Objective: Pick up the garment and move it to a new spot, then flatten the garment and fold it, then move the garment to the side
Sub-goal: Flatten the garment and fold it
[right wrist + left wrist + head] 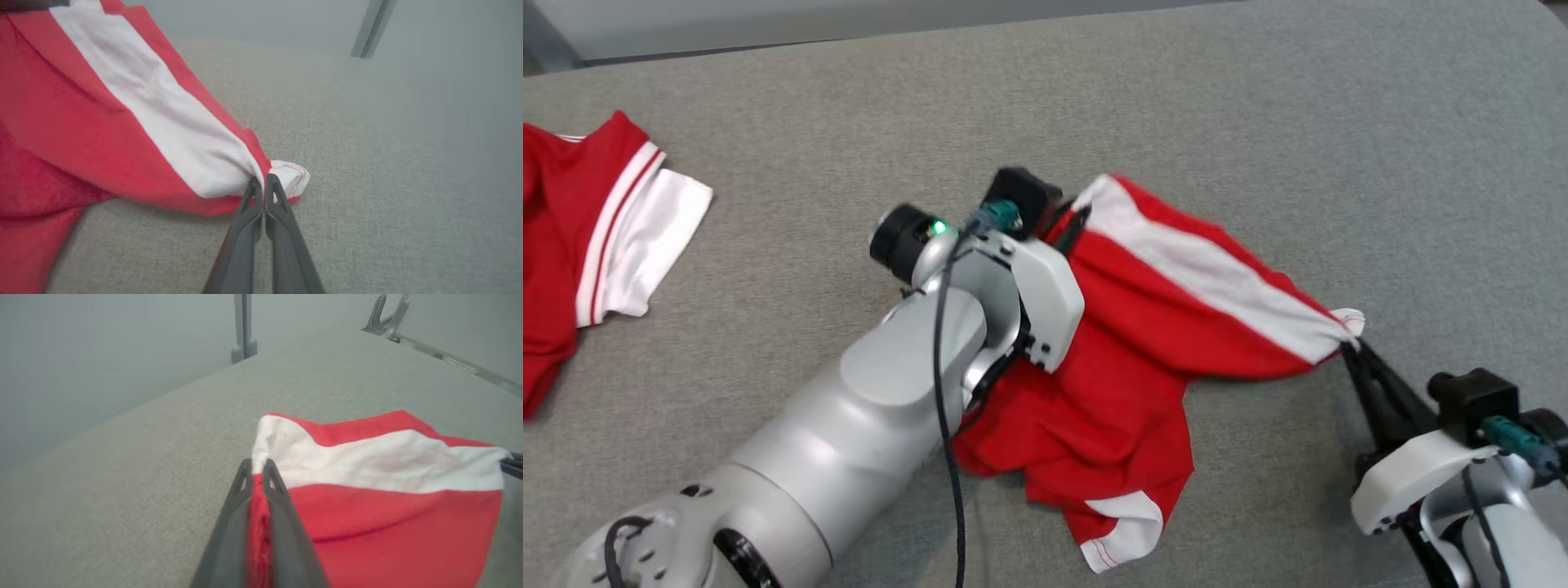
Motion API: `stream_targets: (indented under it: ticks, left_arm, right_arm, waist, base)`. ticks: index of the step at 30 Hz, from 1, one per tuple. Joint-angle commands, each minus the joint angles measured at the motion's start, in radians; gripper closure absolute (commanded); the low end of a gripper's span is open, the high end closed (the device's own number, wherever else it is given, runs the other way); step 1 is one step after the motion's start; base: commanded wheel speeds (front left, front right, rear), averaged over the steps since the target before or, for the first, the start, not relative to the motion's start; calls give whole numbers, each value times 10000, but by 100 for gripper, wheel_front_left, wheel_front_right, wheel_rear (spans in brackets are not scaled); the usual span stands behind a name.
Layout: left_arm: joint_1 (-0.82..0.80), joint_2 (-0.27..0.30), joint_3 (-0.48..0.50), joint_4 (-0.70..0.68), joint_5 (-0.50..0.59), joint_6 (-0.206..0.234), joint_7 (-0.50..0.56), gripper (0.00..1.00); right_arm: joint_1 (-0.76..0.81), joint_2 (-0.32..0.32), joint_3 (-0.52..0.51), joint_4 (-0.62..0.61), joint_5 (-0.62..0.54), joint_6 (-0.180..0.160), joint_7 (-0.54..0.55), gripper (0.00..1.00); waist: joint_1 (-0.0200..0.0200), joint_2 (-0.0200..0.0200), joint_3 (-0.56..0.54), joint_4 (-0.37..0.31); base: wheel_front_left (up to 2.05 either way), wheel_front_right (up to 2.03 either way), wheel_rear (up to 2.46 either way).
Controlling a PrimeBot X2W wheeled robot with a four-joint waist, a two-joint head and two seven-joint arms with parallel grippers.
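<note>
- Fingers of left gripper (257,469) clamp garment (1143,343) at one corner.
- Fingers of right gripper (261,183) pinch its white band's other end.
- Second shirt (572,245) lies well apart.

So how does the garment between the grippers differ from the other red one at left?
The held garment is pinched by the left gripper and right gripper and stretched between them; the other garment lies loose and untouched. The held garment sits central in the head view; the other garment is cut off by its left edge. Both are red with white trim.
</note>
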Motion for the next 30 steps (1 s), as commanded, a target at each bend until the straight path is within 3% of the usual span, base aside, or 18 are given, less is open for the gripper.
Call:
stream_targets:
  ticks: [1, 4, 10, 15, 16, 17, 18, 20, 21, 30]
  left_arm:
    - [-761, 81, 400, -182, -139, 59, -515, 100]
    - [-967, 81, 684, -136, -232, 73, -1354, 100]
    - [-630, 315, 1003, -199, -223, -194, -1721, 100]
    - [297, 1127, 1419, -1000, 46, -37, -1798, 100]
    - [499, 1286, 1620, -1329, 148, 60, -1801, 100]
    - [744, 1440, 1780, -1641, 260, 147, -1802, 100]
    - [998, 1580, 1912, -1946, 370, 209, -1803, 100]
    - [1451, 1794, 2170, -2515, 584, 345, -1804, 100]
    - [1645, 1877, 2286, -2776, 697, 419, -1805, 100]
    - [3005, 2395, 2906, -4259, 1278, 919, -1806, 100]
  right_arm:
    - [-225, -64, -114, -342, -220, 40, -269, 100]
    - [-188, 128, -488, -422, -425, 40, -348, 100]
    - [143, 85, -78, -484, 71, 40, 331, 100]
    - [436, -27, 18, -645, 555, 40, 484, 99]
    - [488, -31, 20, -677, 640, 40, 497, 86]
    - [532, -51, 1, -709, 711, 40, 498, 63]
    - [564, -74, 2, -736, 766, 40, 489, 52]
    - [613, -122, 9, -778, 884, 40, 463, 9]
    - [631, -148, 10, -790, 923, 40, 454, 0]
    - [947, -401, -264, -1148, 1543, 40, 368, 0]
  waist:
    - [0, 0, -150, 213]
    - [0, 0, -323, 527]
    - [0, 0, -455, 1129]
    - [0, 0, -405, 1591]
    - [0, 0, -393, 1665]
    - [0, 0, -382, 1732]
    - [0, 0, -375, 1778]
    - [0, 0, -362, 1858]
    - [0, 0, -362, 1885]
    - [0, 0, -437, 1992]
  base:
    - [0, 0, 0]
    - [0, 0, 0]
    - [0, 0, 0]
    - [0, 0, 0]
    - [0, 0, 0]
    - [0, 0, 0]
    - [0, 0, 0]
    - [0, 0, 0]
    - [0, 0, 0]
    - [0, 0, 0]
